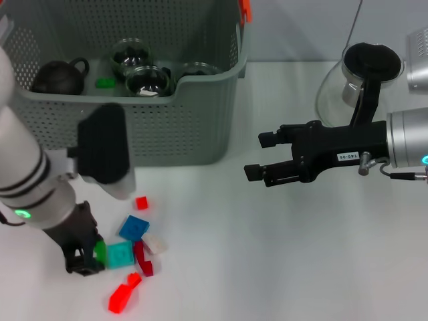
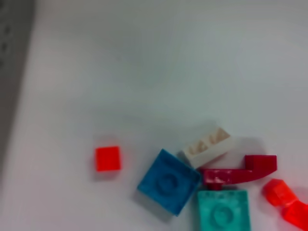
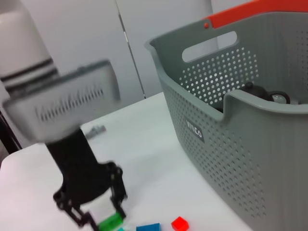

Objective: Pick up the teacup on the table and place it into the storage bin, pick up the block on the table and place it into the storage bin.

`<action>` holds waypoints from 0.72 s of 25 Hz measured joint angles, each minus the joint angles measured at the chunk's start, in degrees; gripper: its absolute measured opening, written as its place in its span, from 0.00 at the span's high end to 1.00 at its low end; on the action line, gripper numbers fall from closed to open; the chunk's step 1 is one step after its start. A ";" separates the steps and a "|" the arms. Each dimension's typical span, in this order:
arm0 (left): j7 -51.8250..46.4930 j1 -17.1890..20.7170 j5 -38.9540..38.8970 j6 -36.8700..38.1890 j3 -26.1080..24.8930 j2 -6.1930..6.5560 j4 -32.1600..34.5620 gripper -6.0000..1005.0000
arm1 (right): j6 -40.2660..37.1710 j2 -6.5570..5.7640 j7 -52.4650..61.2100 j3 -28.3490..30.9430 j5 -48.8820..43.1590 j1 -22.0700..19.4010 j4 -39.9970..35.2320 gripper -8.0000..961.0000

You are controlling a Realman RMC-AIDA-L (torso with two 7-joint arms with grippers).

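The grey perforated storage bin (image 1: 200, 127) stands at the back left and holds glass teacups (image 1: 148, 80), a black teapot (image 1: 59, 75) and a small green block (image 1: 104, 83). My left gripper (image 1: 90, 257) is down at the table near the front left, shut on a green block (image 1: 100, 251); the right wrist view shows that block (image 3: 110, 222) between its fingers. Loose blocks lie beside it: red (image 2: 107, 158), blue (image 2: 168, 181), white (image 2: 208, 144), dark red (image 2: 240, 171), teal (image 2: 223, 211) and orange-red (image 2: 284, 199). My right gripper (image 1: 257, 157) hovers open and empty to the right of the bin.
A glass pitcher with a black lid (image 1: 361, 80) stands at the back right, and a metal object (image 1: 418, 60) is at the right edge. The bin's wall (image 2: 12, 72) is close to the block pile. An orange clip (image 1: 245, 9) sits on the bin's rim.
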 joint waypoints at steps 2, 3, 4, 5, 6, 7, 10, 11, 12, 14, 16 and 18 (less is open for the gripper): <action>-0.12 0.34 -0.09 1.45 -1.61 -0.12 2.16 0.59 | -0.01 -0.01 0.00 0.00 0.00 -0.01 0.00 0.08; -0.42 0.70 -0.41 2.87 -4.22 -0.24 5.47 0.59 | -0.01 -0.02 0.00 0.00 0.00 -0.01 0.00 0.08; -0.85 0.95 -0.95 3.58 -6.34 -0.35 8.09 0.58 | -0.03 -0.05 0.00 0.00 0.00 -0.01 0.00 0.08; -1.56 1.17 -1.70 4.13 -8.26 -0.43 10.18 0.58 | -0.03 -0.05 0.00 0.00 0.00 -0.01 0.00 0.08; -3.03 1.24 -2.98 4.16 -10.95 -0.41 12.53 0.58 | -0.04 -0.08 0.00 0.00 0.00 -0.01 0.00 0.08; -3.03 1.24 -2.98 4.16 -10.95 -0.41 12.53 0.58 | -0.07 -0.10 0.00 0.00 0.00 -0.01 0.00 0.08; -7.27 -0.60 -11.29 3.47 -21.46 -0.24 18.05 0.57 | -0.14 -0.14 0.00 0.00 0.00 0.00 0.00 0.08; -7.42 -1.20 -13.92 3.46 -23.38 -0.21 18.94 0.57 | -0.20 -0.15 0.00 0.00 0.00 0.04 0.00 0.08; -7.55 -2.02 -16.83 3.41 -25.67 -0.10 19.80 0.57 | -0.28 -0.18 0.00 0.00 0.00 0.09 0.00 0.08; -7.71 -4.34 -21.54 3.03 -29.62 0.32 20.63 0.56 | -0.68 -0.26 0.04 0.00 0.00 0.37 0.01 0.08; -7.57 -7.42 -24.39 1.25 -33.08 1.18 19.41 0.56 | -0.97 -0.29 0.28 0.00 0.00 0.57 -0.07 0.08; -7.48 -10.36 -24.63 -2.96 -34.43 2.87 14.65 0.56 | -1.07 -0.28 0.39 -0.01 0.01 0.66 -0.41 0.08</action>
